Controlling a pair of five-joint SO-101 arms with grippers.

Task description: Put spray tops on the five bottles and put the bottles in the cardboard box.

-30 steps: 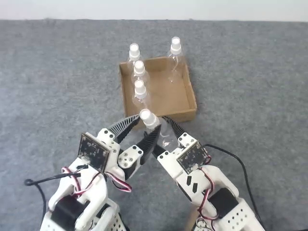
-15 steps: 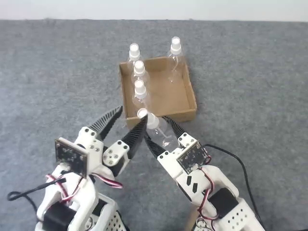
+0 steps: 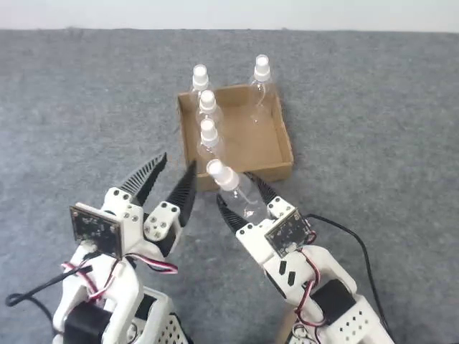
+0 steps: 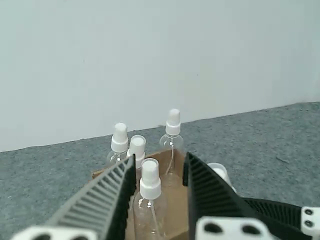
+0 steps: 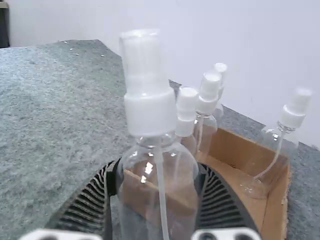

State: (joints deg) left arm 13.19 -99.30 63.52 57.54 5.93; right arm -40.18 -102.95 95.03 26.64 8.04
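Between the fingers of my right claw [image 3: 233,188]: the fifth bottle [image 3: 242,197], pinched round its body, spray top [image 3: 219,173] on. It's tilted toward the cardboard box [image 3: 285,147] and sits just short of the near wall. Left claw [image 3: 178,159] spread wide, just left of that bottle. Four more capped bottles [image 3: 208,136] stand in the box: three along the left wall, one at the far right corner. Grey mat [image 3: 373,107] underneath.

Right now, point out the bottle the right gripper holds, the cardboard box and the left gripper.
bottle [image 3: 244,195]: high view, clear body.
cardboard box [image 3: 285,136]: high view, right wall.
left gripper [image 3: 178,159]: high view, between fingertips.
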